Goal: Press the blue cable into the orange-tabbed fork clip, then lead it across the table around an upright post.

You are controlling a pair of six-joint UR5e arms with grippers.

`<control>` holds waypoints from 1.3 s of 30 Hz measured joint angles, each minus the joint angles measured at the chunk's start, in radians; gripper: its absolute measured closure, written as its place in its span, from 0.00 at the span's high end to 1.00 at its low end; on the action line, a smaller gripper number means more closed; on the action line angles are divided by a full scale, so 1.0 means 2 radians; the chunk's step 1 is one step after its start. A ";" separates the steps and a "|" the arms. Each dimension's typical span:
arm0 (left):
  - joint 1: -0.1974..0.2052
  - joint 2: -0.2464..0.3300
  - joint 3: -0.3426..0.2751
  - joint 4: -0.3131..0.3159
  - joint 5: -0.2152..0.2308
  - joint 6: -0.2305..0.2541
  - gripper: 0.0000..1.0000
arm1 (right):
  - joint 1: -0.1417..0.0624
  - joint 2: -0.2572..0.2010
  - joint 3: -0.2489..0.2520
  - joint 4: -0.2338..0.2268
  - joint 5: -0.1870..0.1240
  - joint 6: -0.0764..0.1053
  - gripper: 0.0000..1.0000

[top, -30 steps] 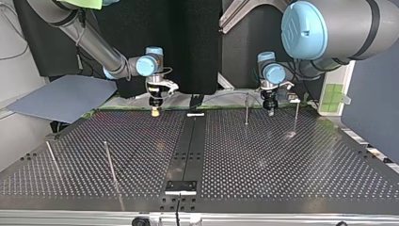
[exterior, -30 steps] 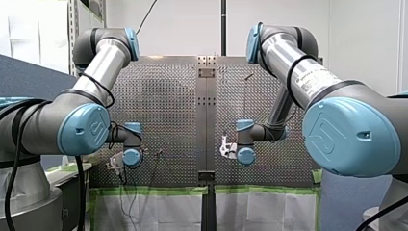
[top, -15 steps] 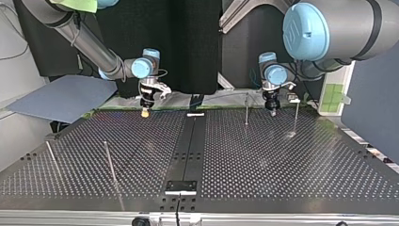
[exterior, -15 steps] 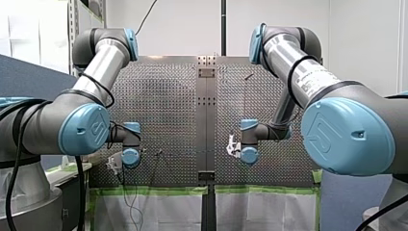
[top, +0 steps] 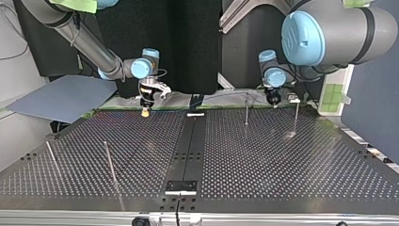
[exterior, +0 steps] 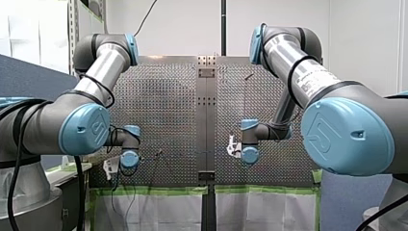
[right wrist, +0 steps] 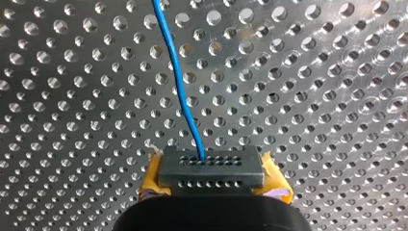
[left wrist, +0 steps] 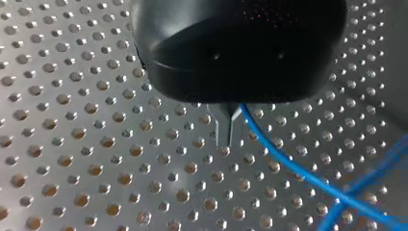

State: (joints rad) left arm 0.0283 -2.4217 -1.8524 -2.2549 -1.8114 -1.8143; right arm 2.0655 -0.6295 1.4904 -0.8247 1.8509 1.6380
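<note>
The blue cable (right wrist: 185,96) runs slack over the perforated table (top: 263,155) between my two grippers. My right gripper (right wrist: 211,168), with yellow pads, is shut on the cable, which leads straight ahead from its fingers. In the top view it (top: 147,111) hangs over the far edge, left of the centre strip. My left gripper (left wrist: 226,129) has its metal fingers shut on the cable (left wrist: 288,166), which trails off to one side. It (top: 273,99) stands between two upright posts (top: 246,109) (top: 296,117). I cannot make out an orange-tabbed clip.
Two more thin posts (top: 109,162) (top: 51,157) stand at the top view's near left. A dark centre strip (top: 188,141) splits the table. A blue-grey board (top: 61,96) lies beyond the table's far-left corner. Green tape (exterior: 154,190) edges the table in the front view.
My right gripper has slid toward the top view's left with the cable, then stopped. My left gripper has drawn back toward the table's far edge.
</note>
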 joint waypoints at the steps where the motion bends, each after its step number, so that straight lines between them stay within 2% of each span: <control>1: 0.000 0.000 0.003 -0.004 0.004 0.000 0.00 | 0.000 0.000 0.000 0.000 0.000 0.000 0.00; 6: 0.001 0.000 0.010 -0.024 0.027 -0.012 0.00 | -0.003 0.000 0.000 0.001 0.000 0.000 0.00; 19: 0.020 0.000 0.030 -0.007 0.083 -0.069 0.00 | -0.013 0.000 -0.001 0.001 0.008 0.003 0.00; 29: 0.032 0.000 0.034 -0.004 0.093 -0.119 0.00 | -0.020 0.001 -0.005 0.001 0.024 0.006 0.00; 33: 0.034 0.000 0.034 -0.004 0.095 -0.123 0.00 | -0.023 0.001 -0.006 0.002 0.027 0.006 0.00; 35: 0.034 0.000 0.034 -0.008 0.097 -0.119 0.10 | -0.023 0.002 -0.006 0.002 0.028 0.006 0.00; 36: 0.034 0.000 0.034 -0.012 0.099 -0.115 0.10 | -0.023 0.002 -0.006 0.002 0.027 0.006 0.00; 37: 0.034 0.000 0.034 -0.015 0.101 -0.111 0.18 | -0.023 0.002 -0.006 0.002 0.026 0.006 0.00; 38: 0.033 0.000 0.034 -0.019 0.103 -0.107 0.31 | -0.022 0.002 -0.006 0.002 0.025 0.006 0.00; 39: 0.033 0.000 0.034 -0.024 0.106 -0.102 0.31 | -0.022 0.002 -0.006 0.002 0.023 0.006 0.00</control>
State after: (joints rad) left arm 0.0935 -2.4224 -1.7847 -2.3039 -1.5991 -2.0176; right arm 2.0220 -0.6265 1.4788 -0.8206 1.8963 1.6506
